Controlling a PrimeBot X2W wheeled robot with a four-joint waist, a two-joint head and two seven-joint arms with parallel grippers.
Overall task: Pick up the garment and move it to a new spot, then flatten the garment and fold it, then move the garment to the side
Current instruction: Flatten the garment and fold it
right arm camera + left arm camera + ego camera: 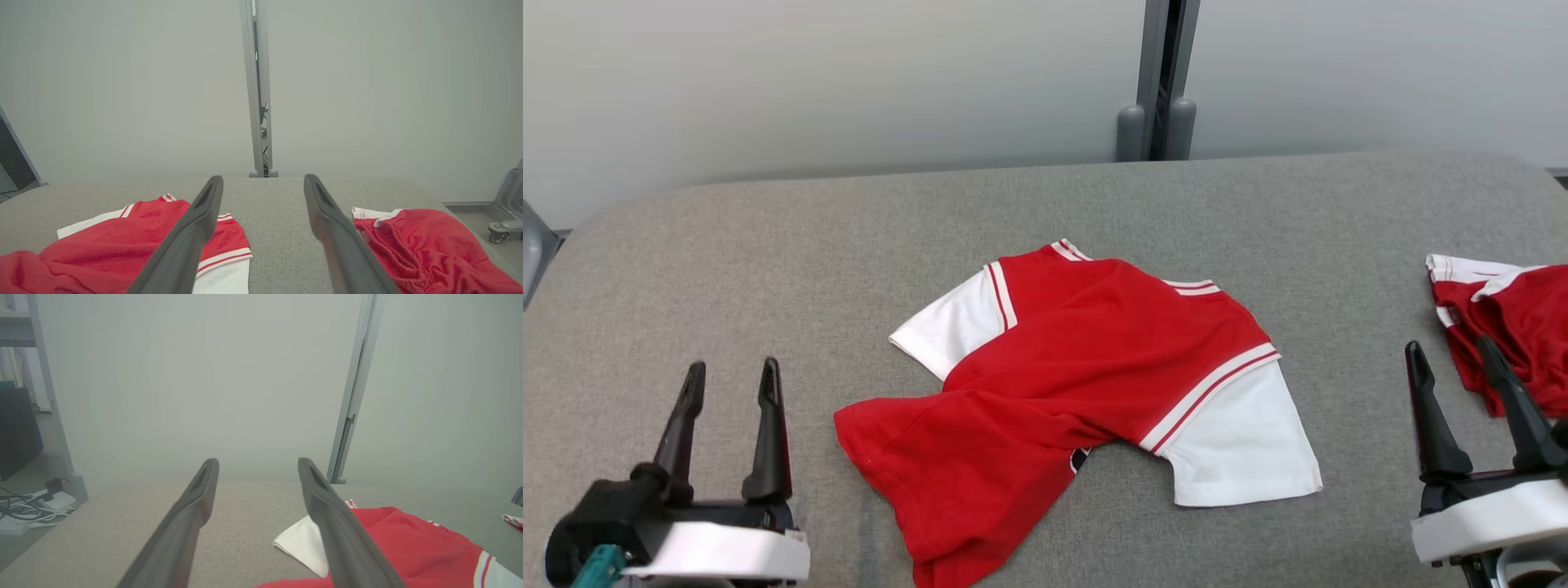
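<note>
- The garment (1086, 359), a red shirt with white sleeves and striped trim, lay in the middle of the head view on the grey surface (768, 237), and neither gripper touched it.
- It was only partly spread. The collar end pointed to the upper middle of the frame, one white sleeve lay out at centre left and the other at lower right. The red body twisted and bunched toward the lower left.
- The left gripper (733, 367) stood at the lower left of the head view, its fingers parted and holding nothing, near the bunched hem but apart from it.
- The right gripper (1450, 347) stood at the lower right, fingers likewise spread and empty. It sat between the shirt's lower-right sleeve and a second red-and-white cloth (1511, 327) crumpled at the right edge.
- By my judgement the flattening was not finished, since the lower body needed untwisting and smoothing.
- No fold had been made, and the move to the side was left to do.
- Whether the first carry to a new spot was already done could not be told.
</note>
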